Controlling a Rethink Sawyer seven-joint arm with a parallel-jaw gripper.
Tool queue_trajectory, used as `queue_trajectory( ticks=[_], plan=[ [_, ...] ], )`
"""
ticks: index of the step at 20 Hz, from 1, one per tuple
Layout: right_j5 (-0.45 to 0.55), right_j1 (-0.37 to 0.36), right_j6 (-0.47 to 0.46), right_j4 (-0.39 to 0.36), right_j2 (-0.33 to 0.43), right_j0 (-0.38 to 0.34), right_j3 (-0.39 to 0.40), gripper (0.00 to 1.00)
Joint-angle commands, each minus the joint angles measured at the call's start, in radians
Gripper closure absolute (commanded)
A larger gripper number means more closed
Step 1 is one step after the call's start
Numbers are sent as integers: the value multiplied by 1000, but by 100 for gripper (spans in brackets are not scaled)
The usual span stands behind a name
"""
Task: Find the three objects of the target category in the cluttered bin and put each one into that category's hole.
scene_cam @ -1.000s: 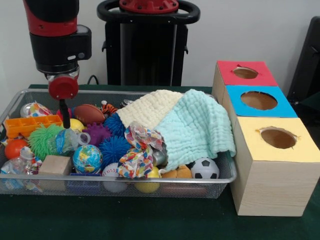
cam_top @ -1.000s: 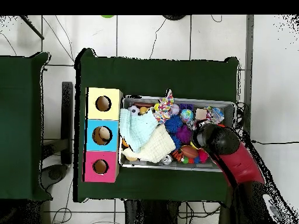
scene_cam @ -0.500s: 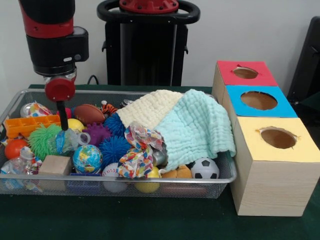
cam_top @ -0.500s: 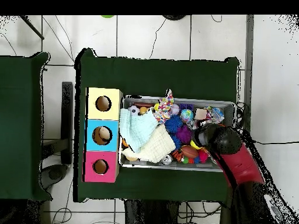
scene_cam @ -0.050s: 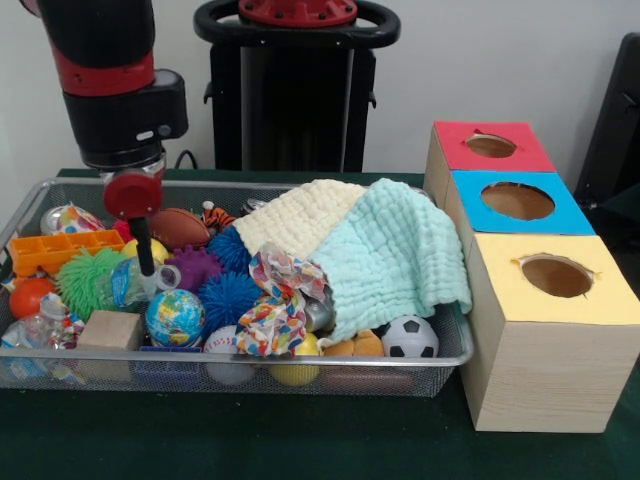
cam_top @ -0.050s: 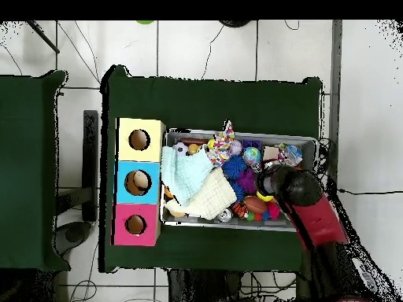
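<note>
- Wire mesh bin (scene_cam @ -0.050s: 455, 345) on green table (scene_cam @ -0.050s: 300, 440); everything below placed relative to the bin.
- Gripper (scene_cam @ -0.050s: 147, 262) hangs over the bin's left part in front view, thin black tip down among the toys just left of the purple spiky ball (scene_cam @ -0.050s: 192, 266) and beside the yellow ball (scene_cam @ -0.050s: 152, 249). Cannot tell if the pincer is open or closed, or if it grips anything.
- Red and black arm (scene_cam @ -0.050s: 112, 80) rises above the bin's left end; overhead view shows it covering the bin's right end (cam_top @ -0.050s: 303, 200).
- Target category not clear from the pictures; ball-type toys lie in the bin: globe ball (scene_cam @ -0.050s: 174, 317) front left, soccer ball (scene_cam @ -0.050s: 409, 338) front right corner, brown football (scene_cam @ -0.050s: 179, 228) near back left, blue spiky balls (scene_cam @ -0.050s: 228, 295) centre, green spiky ball (scene_cam @ -0.050s: 88, 280) left.
- Also in the bin: orange tray (scene_cam @ -0.050s: 62, 249) far left, wooden block (scene_cam @ -0.050s: 110, 330) front left, patterned cloth (scene_cam @ -0.050s: 275, 305) centre front.
- Cream cloth (scene_cam @ -0.050s: 295, 215) and mint cloth (scene_cam @ -0.050s: 395, 255) cover the bin's right half, mint one draped over the right rim.
- Three boxes with holes stand just right of the bin: red box (scene_cam @ -0.050s: 490, 147) farthest back, blue box (scene_cam @ -0.050s: 518, 202) in the middle, yellow box (scene_cam @ -0.050s: 555, 280) nearest the front.
- Overhead: the boxes (cam_top @ -0.050s: 139, 181) sit touching the bin's left end.
</note>
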Motion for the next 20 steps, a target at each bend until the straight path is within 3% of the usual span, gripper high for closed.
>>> queue_trajectory(
  ticks=[1, 14, 20],
  plan=[
    [-74, 44, 204, 58, 137, -16, 67, 0],
    [-197, 122, 168, 20, 226, -91, 43, 0],
    [-216, 151, 172, 2, 193, -69, 12, 0]
  ],
)
